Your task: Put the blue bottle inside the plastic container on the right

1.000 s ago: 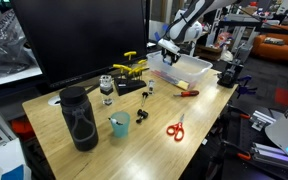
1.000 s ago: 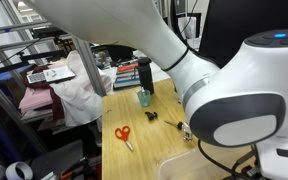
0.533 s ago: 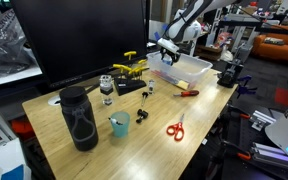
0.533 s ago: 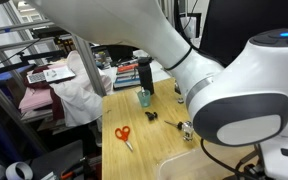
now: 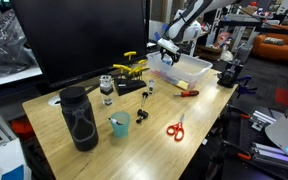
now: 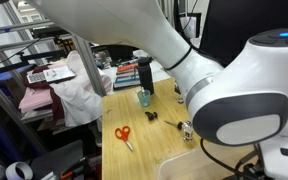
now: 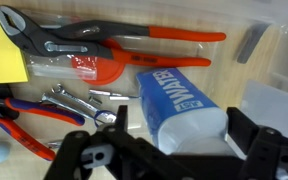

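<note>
In an exterior view, the gripper (image 5: 168, 50) hangs at the far end of the table (image 5: 154, 135), above the inside of the plastic container (image 5: 191, 69). At this size the space between its fingers cannot be resolved. The scissors (image 5: 175, 128), the teal cup (image 5: 119, 124) and the tall black bottle (image 5: 79, 118) stand well apart from the work area and play no part. In an exterior view, the arm's own body fills most of the frame. The gripper is hidden, but the cup, the scissors, the black bottle, small tools and the container's edge can be seen. In the wrist view, the blue bottle (image 7: 179, 105) sits between the dark fingers (image 7: 252, 135) of the gripper (image 7: 174, 140), which are wide open. Its white cap points toward the camera. Orange-handled pliers (image 7: 134, 45) and small wrenches (image 7: 69, 100) lie below and to one side of it. A pale surface at the frame edge is probably the container wall, but this cannot be confirmed. Judged step: release, with the bottle let go inside the container. The next move calls for retreating the open gripper from the bottle, clear of the rim.
</note>
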`<state>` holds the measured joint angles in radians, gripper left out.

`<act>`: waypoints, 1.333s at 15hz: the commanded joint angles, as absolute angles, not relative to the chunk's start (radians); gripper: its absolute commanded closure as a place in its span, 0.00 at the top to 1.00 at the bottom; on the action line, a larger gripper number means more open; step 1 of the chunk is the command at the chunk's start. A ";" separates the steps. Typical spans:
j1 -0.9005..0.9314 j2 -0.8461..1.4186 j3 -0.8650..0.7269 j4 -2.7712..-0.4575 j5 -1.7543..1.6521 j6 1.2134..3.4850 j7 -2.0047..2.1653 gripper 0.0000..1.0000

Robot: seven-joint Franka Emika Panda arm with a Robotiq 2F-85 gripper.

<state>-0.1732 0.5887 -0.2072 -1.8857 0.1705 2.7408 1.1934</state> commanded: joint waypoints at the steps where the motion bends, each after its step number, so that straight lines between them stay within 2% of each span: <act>1: -0.172 0.592 -0.207 -1.881 0.191 2.751 1.129 1.00; 5: -0.174 0.597 -0.206 -1.880 0.188 2.785 1.066 1.00; 14: -0.323 0.603 0.018 -1.865 0.388 2.923 0.577 1.00; 20: -0.375 0.615 0.075 -1.846 0.514 2.957 0.325 1.00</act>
